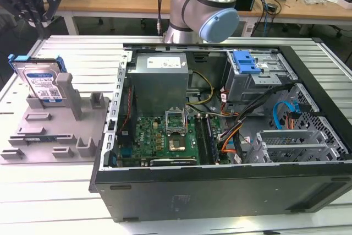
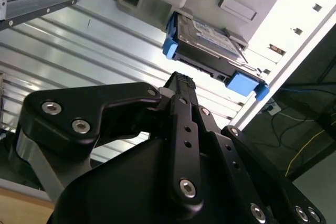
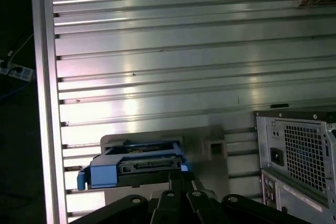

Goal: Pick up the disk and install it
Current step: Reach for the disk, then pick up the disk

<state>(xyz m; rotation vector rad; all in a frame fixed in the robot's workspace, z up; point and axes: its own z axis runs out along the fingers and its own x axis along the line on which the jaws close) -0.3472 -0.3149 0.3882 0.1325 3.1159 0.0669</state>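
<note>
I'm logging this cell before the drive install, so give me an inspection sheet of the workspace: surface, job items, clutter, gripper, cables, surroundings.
Surface: ribbed aluminium table carrying a grey fixture and an open computer case.
Job's things: the disk sits propped at a tilt in the grey fixture, at the exterior view's left, outside the case. The drive bay's blue latch is inside the case.
Clutter: nothing seen.
Gripper: the gripper hangs close to the disk in the second wrist view; no contact visible.
Cables: an orange, yellow and black bundle and a blue cable lie inside the case.
Surroundings: wooden benches with equipment stand behind the table.
</note>
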